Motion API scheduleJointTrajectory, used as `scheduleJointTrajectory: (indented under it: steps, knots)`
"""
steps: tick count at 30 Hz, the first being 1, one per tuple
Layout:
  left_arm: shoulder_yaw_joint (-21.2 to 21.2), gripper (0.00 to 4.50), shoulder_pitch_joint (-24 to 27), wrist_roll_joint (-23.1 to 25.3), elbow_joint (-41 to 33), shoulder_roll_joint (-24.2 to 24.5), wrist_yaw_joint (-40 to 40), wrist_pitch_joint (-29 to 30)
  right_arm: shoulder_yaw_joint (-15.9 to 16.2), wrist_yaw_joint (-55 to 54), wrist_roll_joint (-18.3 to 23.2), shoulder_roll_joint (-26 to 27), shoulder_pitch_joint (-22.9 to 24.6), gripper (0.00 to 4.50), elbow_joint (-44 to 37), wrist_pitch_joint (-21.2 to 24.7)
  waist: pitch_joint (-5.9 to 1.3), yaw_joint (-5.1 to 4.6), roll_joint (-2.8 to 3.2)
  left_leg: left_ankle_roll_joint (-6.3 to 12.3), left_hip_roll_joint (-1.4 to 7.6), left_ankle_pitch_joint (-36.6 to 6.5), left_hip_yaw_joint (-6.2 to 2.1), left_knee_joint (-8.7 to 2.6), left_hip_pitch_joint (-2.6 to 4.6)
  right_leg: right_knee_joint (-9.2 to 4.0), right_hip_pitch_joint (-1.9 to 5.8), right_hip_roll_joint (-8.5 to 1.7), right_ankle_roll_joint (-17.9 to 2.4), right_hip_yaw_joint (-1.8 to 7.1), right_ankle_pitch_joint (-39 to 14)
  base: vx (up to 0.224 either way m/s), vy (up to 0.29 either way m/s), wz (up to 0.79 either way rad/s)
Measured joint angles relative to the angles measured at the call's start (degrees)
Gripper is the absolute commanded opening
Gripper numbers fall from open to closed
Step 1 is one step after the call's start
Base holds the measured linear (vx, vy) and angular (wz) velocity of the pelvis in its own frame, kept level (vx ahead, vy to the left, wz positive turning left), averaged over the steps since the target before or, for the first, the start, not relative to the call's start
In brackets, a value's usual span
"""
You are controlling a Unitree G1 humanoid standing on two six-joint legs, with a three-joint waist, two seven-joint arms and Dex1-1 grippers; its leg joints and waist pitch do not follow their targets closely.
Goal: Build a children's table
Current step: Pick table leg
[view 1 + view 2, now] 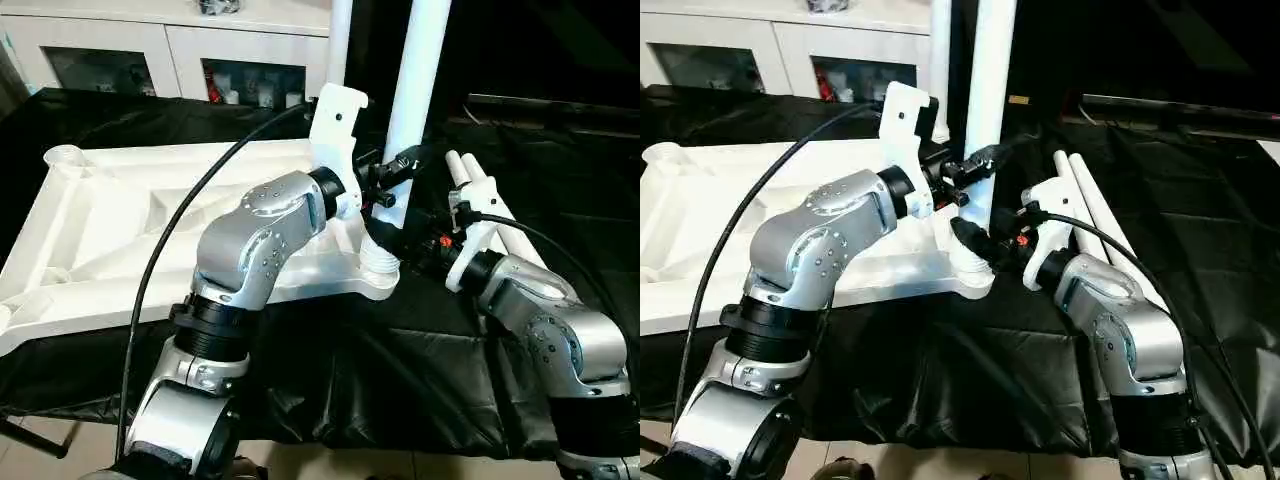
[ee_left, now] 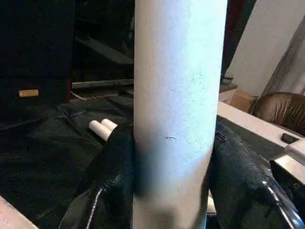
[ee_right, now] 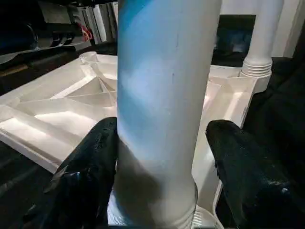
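Both silver forearms reach forward and meet at centre. Left gripper (image 2: 172, 191) clamps the upright leg (image 2: 178, 95); right gripper (image 3: 164, 181), lower, brackets it with a gap.

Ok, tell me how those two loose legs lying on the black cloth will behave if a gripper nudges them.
The two loose legs are smooth round tubes lying side by side, so a sideways nudge would probably roll them across the black cloth. They look like hollow plastic, likely light and stiff. Their smooth, even surface may slip in the grip.
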Motion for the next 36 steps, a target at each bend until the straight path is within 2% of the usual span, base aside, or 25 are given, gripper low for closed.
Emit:
scheduleJointTrajectory:
  steps: [4,6,13,14,18,28,29,31,36]
  knots:
    - [-0.42,1.88,0.00,0.35,0.00,0.17,-0.03,-0.28,0.28,0.09,-0.47,-0.07,-0.61,3.11,0.59,0.00,0.01,0.07,-0.03,0.02,0.00,0.01,0.00,0.01,-0.01,0.00,0.02,0.00,0.00,0.00,0.00,0.000,0.000,0.00]
    - [-0.75,1.88,0.00,0.67,0.00,0.57,-0.15,-0.36,0.63,0.26,-0.48,-0.02,-1.14,2.84,1.47,-0.01,0.01,0.08,-0.04,0.06,0.00,0.04,0.00,0.03,-0.01,0.00,0.02,0.00,0.00,0.00,0.01,0.000,0.000,0.00]
    - [-2.73,1.88,0.01,1.61,-0.02,1.61,-2.05,-0.74,2.06,1.63,-0.45,-0.21,-1.89,2.31,2.44,0.59,0.02,0.13,-0.09,0.07,0.00,0.04,0.00,0.04,-0.03,0.00,0.01,0.00,0.00,0.00,0.01,0.000,0.000,0.00]
    - [-2.96,1.88,0.01,1.69,-0.02,1.71,-2.16,-0.74,2.07,1.83,-0.45,-0.34,-1.89,2.11,2.47,0.72,0.03,0.13,-0.10,0.07,0.00,0.05,0.00,0.04,-0.04,0.00,0.01,0.00,0.00,0.00,0.01,0.000,0.000,0.00]
    - [-3.41,1.88,0.03,1.68,-0.03,2.04,-2.88,-0.74,2.15,2.59,-0.44,-1.23,-1.90,1.95,2.68,0.85,0.03,0.18,-0.14,0.08,0.00,0.05,0.01,0.05,-0.04,0.01,0.01,0.00,-0.01,0.00,0.01,0.000,0.000,0.00]
    - [-3.58,1.88,0.23,1.69,-0.03,2.50,-3.60,0.12,2.19,4.25,-0.10,-1.36,-2.30,1.92,4.36,1.04,0.04,0.20,-0.16,0.08,0.00,0.06,0.00,0.10,-0.03,0.09,0.00,-0.01,-0.02,0.00,0.02,0.000,0.000,0.00]
    - [-3.70,1.88,0.23,1.69,-0.03,2.68,-3.84,0.13,2.19,4.38,0.08,-1.35,-2.30,2.27,4.52,1.05,0.04,0.20,-0.16,0.08,0.00,0.06,0.00,0.10,-0.03,0.09,0.01,-0.01,-0.02,0.00,0.02,0.000,0.000,0.00]
    - [-4.02,1.88,0.23,1.68,-0.03,2.99,-4.20,0.17,2.18,4.68,0.33,-1.35,-2.30,2.61,4.82,1.11,0.04,0.20,-0.16,0.08,0.00,0.06,0.00,0.12,-0.03,0.10,0.00,-0.01,-0.02,0.00,0.02,0.000,0.000,0.00]
    - [-4.52,1.88,0.22,1.55,-0.49,3.39,-5.94,0.17,2.17,4.99,0.41,-1.36,-2.30,2.67,5.87,1.14,0.04,0.20,-0.16,0.09,0.00,0.06,0.00,0.19,-0.03,0.19,0.00,-0.02,-0.02,0.01,0.02,0.000,0.000,0.00]
